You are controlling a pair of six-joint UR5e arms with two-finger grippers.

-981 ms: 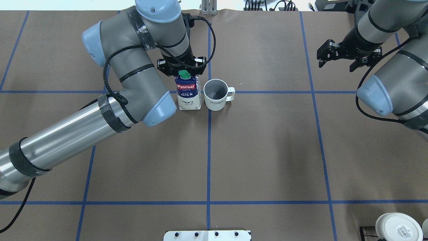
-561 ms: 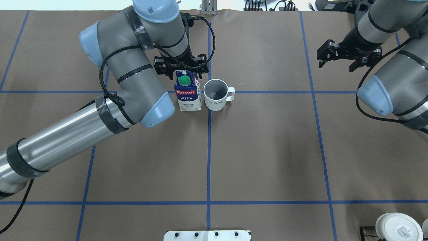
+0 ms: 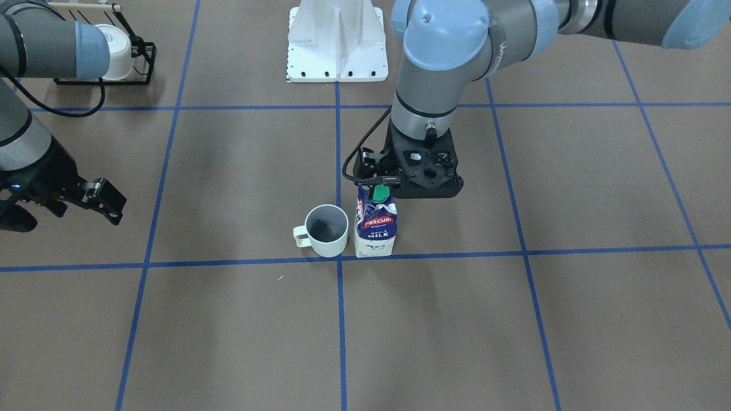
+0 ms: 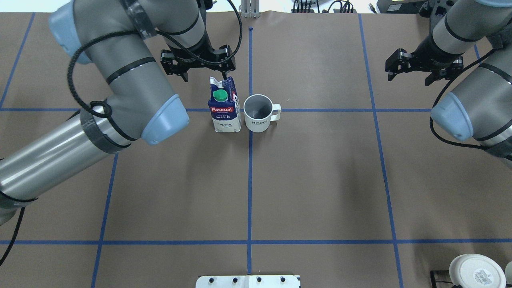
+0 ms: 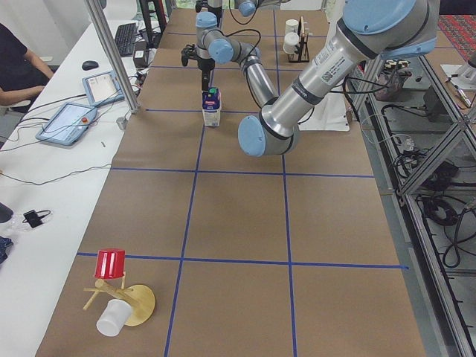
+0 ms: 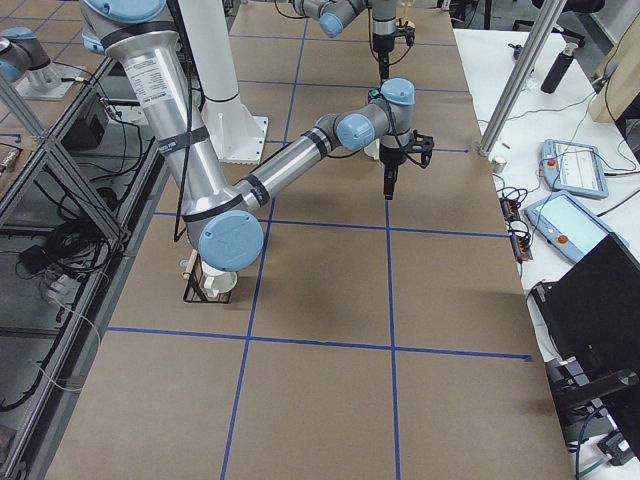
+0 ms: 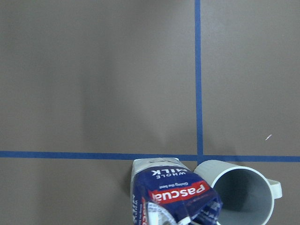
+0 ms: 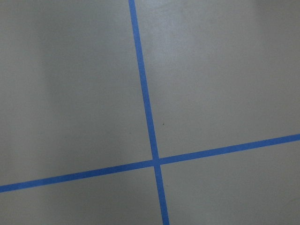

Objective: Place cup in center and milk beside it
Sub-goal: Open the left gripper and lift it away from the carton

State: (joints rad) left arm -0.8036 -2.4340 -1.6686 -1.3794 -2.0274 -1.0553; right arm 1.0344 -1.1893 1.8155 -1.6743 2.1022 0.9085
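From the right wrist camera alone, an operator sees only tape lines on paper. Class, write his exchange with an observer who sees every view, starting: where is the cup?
Observer: The cup stands upright right beside the central tape crossing.
Operator: And the milk?
Observer: The milk stands upright close on the cup's left, by the robot's sides.
Operator: Is the left gripper gripping it?
Observer: No, the left gripper hangs open above the milk.

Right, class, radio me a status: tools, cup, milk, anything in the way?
Left tool open, empty, off the milk. Right tool open, empty, far off. Cup and milk upright, side by side at the center crossing. No obstruction seen.
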